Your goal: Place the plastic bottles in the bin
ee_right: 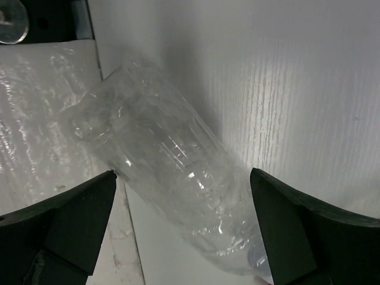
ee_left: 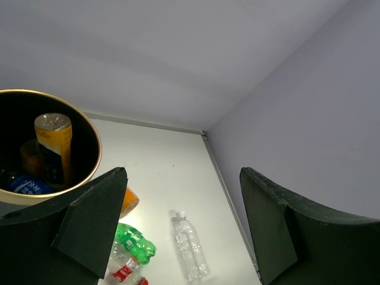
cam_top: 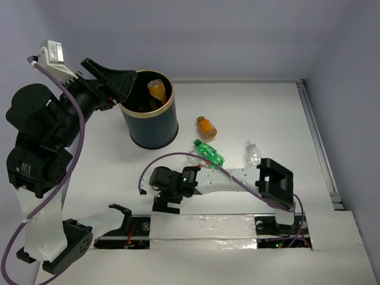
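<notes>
The dark bin (cam_top: 149, 122) with its gold rim (ee_left: 90, 134) stands at the back left and holds an orange bottle (cam_top: 156, 89) and a blue-labelled bottle (ee_left: 26, 184). My left gripper (cam_top: 126, 82) hovers open and empty beside the bin's left rim, fingers (ee_left: 98, 221) wide apart. On the table lie an orange bottle (cam_top: 206, 127), a green bottle (cam_top: 210, 152), a clear bottle (cam_top: 253, 154) and a red-labelled bottle (ee_left: 123, 271). My right gripper (ee_right: 183, 174) is low and open, its fingers either side of another clear bottle (ee_right: 155, 138) without touching it; the arm hides that bottle from above.
A white taped strip (cam_top: 202, 228) runs along the near edge, right beside the clear bottle in the right wrist view. The right arm's link (cam_top: 228, 181) stretches across the table in front of the green bottle. A raised rail (cam_top: 317, 142) borders the table's right side.
</notes>
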### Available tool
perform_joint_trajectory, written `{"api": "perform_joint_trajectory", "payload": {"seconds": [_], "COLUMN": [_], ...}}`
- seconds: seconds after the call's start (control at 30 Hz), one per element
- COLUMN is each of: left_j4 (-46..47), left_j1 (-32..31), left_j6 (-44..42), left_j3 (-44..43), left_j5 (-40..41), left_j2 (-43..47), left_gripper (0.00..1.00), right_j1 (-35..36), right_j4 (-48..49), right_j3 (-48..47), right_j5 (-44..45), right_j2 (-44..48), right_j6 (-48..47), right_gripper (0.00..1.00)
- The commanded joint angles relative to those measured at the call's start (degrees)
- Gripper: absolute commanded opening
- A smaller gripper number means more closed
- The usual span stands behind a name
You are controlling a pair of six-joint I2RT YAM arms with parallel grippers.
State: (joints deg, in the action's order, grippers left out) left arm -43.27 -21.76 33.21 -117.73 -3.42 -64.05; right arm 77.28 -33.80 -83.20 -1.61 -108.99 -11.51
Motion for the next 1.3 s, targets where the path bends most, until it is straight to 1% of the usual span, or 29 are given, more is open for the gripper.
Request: {"api": "perform_joint_trajectory", "payload": {"seconds": [0.0, 0.17, 0.23, 0.27, 0.3, 0.33, 0.37, 0.5, 0.57, 0.63, 0.67, 0.73, 0.8, 0.87, 0.9, 0.97, 1.0, 1.03, 1.07, 1.1, 1.13, 1.17, 1.2, 1.23, 1.27], "left_j4": [0.8, 0.4, 0.5, 0.6, 0.6, 0.6, 0.6, 1.1, 1.6, 2.3, 2.5, 3.8, 6.2, 8.0, 10.8, 13.6, 15.6, 16.4, 16.5, 16.4, 16.5, 16.7, 17.3, 17.7, 17.8], "left_j1": [-0.2, -0.2, -0.2, -0.2, -0.2, -0.2, -0.2, -0.2, -0.2, -0.2, -0.2, -0.2, -0.2, -0.2, -0.2, -0.2, -0.2, -0.2, -0.2, -0.2, -0.2, -0.2, -0.2, -0.2, -0.2], "left_j6": [-0.8, -0.7, -0.4, -0.3, -0.3, -0.2, -0.2, 0.1, 0.5, 0.7, 0.7, 0.7, 1.1, 1.9, 2.7, 3.7, 4.1, 4.6, 4.6, 4.5, 4.6, 4.6, 4.8, 4.8, 5.0], "left_j3": [-0.5, -0.2, 0.1, 0.1, -0.2, -0.5, -0.8, -2.5, -3.5, -5.4, -6.0, -7.2, -7.2, -6.4, -4.5, -2.2, -1.1, 0.4, 0.7, 1.0, 2.0, 2.8, 3.6, 6.0, 7.2], "left_j5": [-1.1, -1.0, -0.7, -0.8, -1.0, -1.1, -1.3, -2.5, -4.0, -4.9, -5.5, -6.3, -8.2, -10.1, -11.0, -13.4, -13.9, -14.4, -15.3, -15.6, -15.7, -16.2, -16.4, -16.7, -16.8], "left_j2": [-0.4, 0.1, 0.6, 0.7, 0.8, 0.8, 0.6, 0.3, 0.1, -0.5, -0.8, -1.3, -1.3, -0.8, 0.1, 1.1, 1.5, 1.8, 1.7, 1.7, 1.8, 2.1, 2.5, 3.5, 3.9], "left_gripper": [0.73, 0.72, 0.72, 0.72, 0.71, 0.71, 0.71, 0.71, 0.70, 0.70, 0.69, 0.69, 0.66, 0.63, 0.62, 0.61, 0.61, 0.61, 0.60, 0.60, 0.60, 0.60, 0.60, 0.60, 0.60], "right_j1": [0.6, 0.6, 0.6, 0.6, 0.6, 0.6, 0.6, 0.6, 0.6, -0.9, -2.8, -5.1, -9.0, -11.8, -14.6, -17.2, -18.6, -20.8, -22.0, -23.0, -25.1, -26.4, -27.5, -29.0, -29.0], "right_j4": [3.8, 7.0, 7.2, 8.0, 8.6, 8.8, 9.3, 6.9, 6.1, 6.1, 6.4, 7.5, 9.9, 13.8, 15.6, 20.8, 21.9, 23.0, 25.3, 26.8, 28.4, 32.2, 33.5, 35.9, 38.5], "right_j3": [-2.8, -4.2, -6.9, -7.6, -8.0, -8.6, -9.7, -12.9, -13.9, -15.8, -16.9, -20.1, -23.5, -25.3, -27.0, -29.0, -30.7, -32.5, -36.0, -37.4, -38.6, -39.7, -42.4, -44.0, -45.5], "right_j5": [2.7, 2.2, 2.2, 2.1, 2.1, 2.1, 2.1, 4.9, 7.5, 6.6, 6.3, 5.1, 4.0, 2.1, 2.1, 2.1, 2.1, 2.3, 2.3, 2.5, 2.9, 2.1, -0.3, -1.6, -1.6], "right_j2": [-1.8, -7.1, -8.5, -8.9, -8.8, -8.7, -8.3, -6.6, -3.1, 0.2, 3.5, 6.6, 10.6, 12.8, 14.3, 14.6, 13.6, 12.7, 11.7, 10.7, 8.5, 7.1, 5.4, 1.7, -0.2], "right_j6": [-1.9, -1.7, -0.7, -0.3, 0.5, 0.9, 1.4, 2.5, 3.2, 5.5, 6.5, 9.2, 12.1, 15.1, 18.0, 20.6, 23.7, 25.4, 26.9, 28.5, 32.5, 34.7, 40.0, 42.6, 44.3], "right_gripper": [1.00, 1.00, 0.93, 0.85, 0.80, 0.72, 0.57, 0.55, 0.55, 0.54, 0.54, 0.54, 0.53, 0.51, 0.49, 0.49, 0.49, 0.49, 0.49, 0.49, 0.49, 0.49, 0.49, 0.49, 0.50]}}
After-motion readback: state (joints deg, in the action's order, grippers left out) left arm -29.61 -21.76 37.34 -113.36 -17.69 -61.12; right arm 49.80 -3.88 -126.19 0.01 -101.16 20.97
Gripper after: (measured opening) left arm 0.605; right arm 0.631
